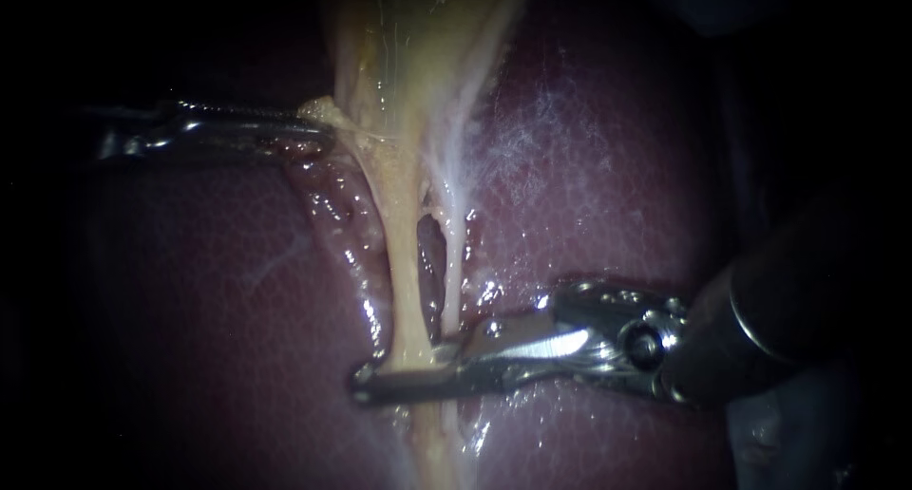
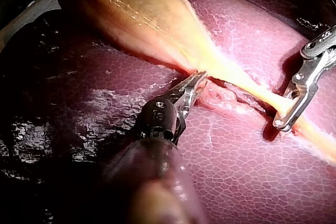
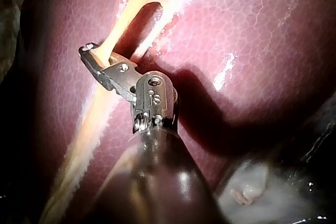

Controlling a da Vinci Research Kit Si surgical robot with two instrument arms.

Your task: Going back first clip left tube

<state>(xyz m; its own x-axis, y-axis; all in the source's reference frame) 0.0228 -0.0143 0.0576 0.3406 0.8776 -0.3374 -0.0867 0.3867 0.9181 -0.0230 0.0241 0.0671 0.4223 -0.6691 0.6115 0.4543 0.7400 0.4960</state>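
Clenching gallbladder (image 2: 131, 9), left instrument's (image 2: 195, 83) claw, plain from its wrist; right instrument's (image 3: 97, 56), at left tube (image 1: 404, 281), unclear.

Left instrument (image 2: 195, 81) and right instrument (image 3: 94, 64) share dark shafts, silvery pinned tips.

liver (image 1: 608, 196): dark red, wet, finely mottled; whitish film patch on it beside the gallbladder (image 1: 399, 44). The gallbladder: yellow-tan, lies along the liver's middle, narrows downward. Pale fatty lump (image 3: 247, 192) at the liver's edge.
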